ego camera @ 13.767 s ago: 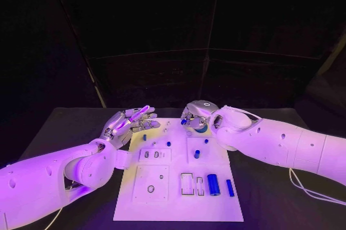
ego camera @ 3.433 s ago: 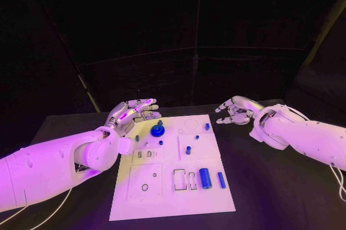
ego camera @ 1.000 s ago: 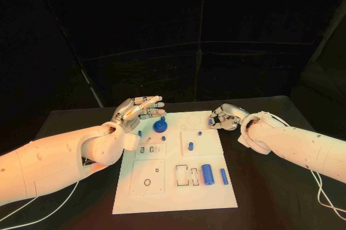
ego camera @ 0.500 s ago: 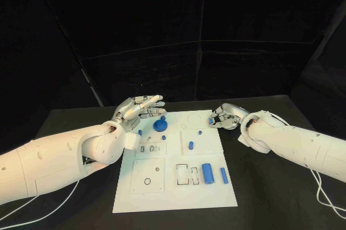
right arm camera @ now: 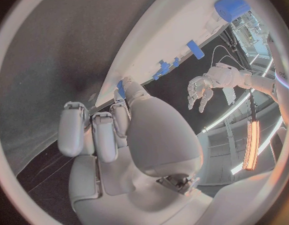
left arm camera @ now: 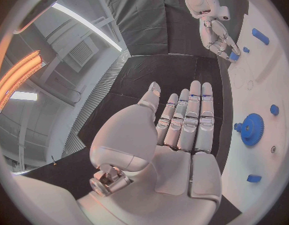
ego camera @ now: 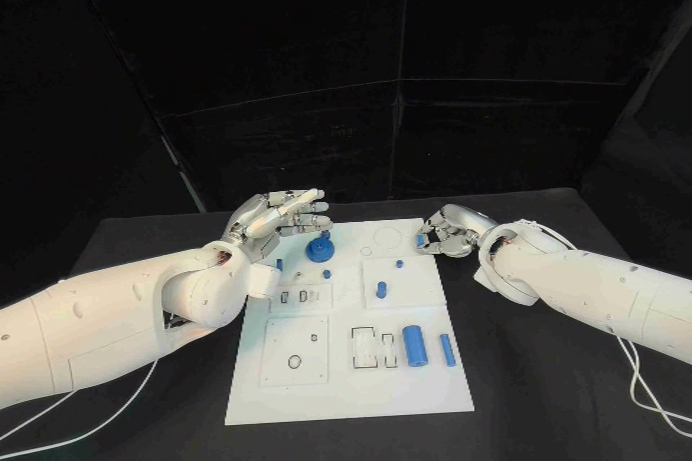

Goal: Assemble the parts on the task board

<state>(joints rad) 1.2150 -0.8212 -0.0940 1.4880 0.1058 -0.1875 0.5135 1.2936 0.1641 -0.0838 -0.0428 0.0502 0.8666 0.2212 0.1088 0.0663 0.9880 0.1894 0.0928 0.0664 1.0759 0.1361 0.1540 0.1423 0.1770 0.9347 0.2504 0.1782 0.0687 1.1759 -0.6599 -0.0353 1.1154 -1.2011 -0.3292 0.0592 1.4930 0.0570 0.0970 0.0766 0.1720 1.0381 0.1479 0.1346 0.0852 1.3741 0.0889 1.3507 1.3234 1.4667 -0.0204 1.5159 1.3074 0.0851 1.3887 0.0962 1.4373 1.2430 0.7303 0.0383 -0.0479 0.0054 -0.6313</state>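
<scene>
Head view: right robot hand (ego camera: pixel 446 232) at task board (ego camera: pixel 346 391) far right edge, fingers pinching a small blue part (ego camera: pixel 423 244). Left robot hand (ego camera: pixel 277 219) released, fingers straight, just beside blue gear (ego camera: pixel 320 250).

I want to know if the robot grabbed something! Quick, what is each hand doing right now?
Left hand: open, fingers straight, holding nothing.
Right hand: fingers curled on a small blue part at the task board edge.

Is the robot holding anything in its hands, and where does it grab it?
The right hand pinches a small blue part at the task board's far right edge; which end, unclear. The left hand holds nothing.
</scene>
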